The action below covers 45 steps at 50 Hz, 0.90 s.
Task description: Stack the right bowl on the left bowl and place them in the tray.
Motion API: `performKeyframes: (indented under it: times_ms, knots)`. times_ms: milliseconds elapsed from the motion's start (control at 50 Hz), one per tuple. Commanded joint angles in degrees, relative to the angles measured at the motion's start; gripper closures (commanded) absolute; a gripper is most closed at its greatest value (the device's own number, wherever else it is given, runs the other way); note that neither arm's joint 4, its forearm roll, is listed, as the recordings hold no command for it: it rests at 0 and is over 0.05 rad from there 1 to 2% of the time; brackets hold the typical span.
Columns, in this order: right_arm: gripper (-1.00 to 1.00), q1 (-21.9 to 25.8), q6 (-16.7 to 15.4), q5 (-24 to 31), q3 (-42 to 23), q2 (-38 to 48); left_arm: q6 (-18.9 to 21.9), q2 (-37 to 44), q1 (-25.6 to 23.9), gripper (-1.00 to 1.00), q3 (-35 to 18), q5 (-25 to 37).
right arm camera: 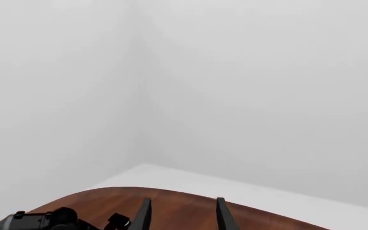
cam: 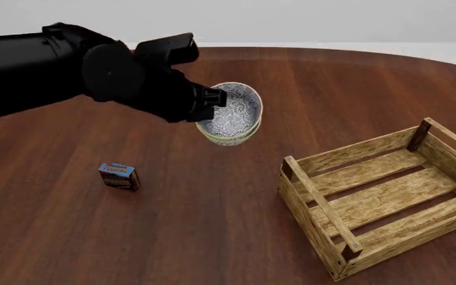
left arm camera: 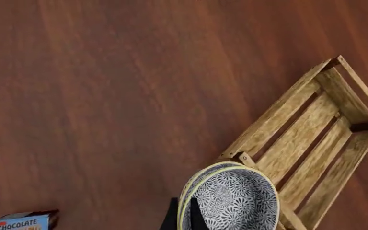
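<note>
Holding the nested bowls [cam: 232, 119] aloft at frame centre, pinched at the rim by our left end effector [left arm camera: 182, 216], we judge stacking done and only the tray [cam: 386, 196] at lower right left, right end effector [right arm camera: 180, 215] spread and idle.

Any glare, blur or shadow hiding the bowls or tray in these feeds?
Front view: sharp and evenly lit, stacked bowls and tray clear, soft shadows only. Left wrist view: crisp, but the bowls are cropped at the frame edge. Right wrist view: mostly blank grey wall, fingers silhouetted dark.
</note>
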Motion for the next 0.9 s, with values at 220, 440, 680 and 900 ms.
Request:
performKeyframes:
  times_ms: [220,440,680,900]
  knots:
    - [-1.00,-1.4,0.3,0.4,-0.7,-2.3,-0.3,1.2,-9.6,1.00,-14.4,7.0]
    - [-1.00,-2.1,0.4,4.1,-2.1,-5.5,-0.2,3.8,-13.6,1.00,-19.6,8.8]
    - [-1.00,-3.2,0.8,4.7,-2.6,-6.6,-1.4,6.1,-19.7,1.00,-22.1,7.9]
    - [-1.00,-4.1,1.1,5.7,-3.4,-8.4,-2.4,8.3,-23.3,1.00,-22.8,6.1]
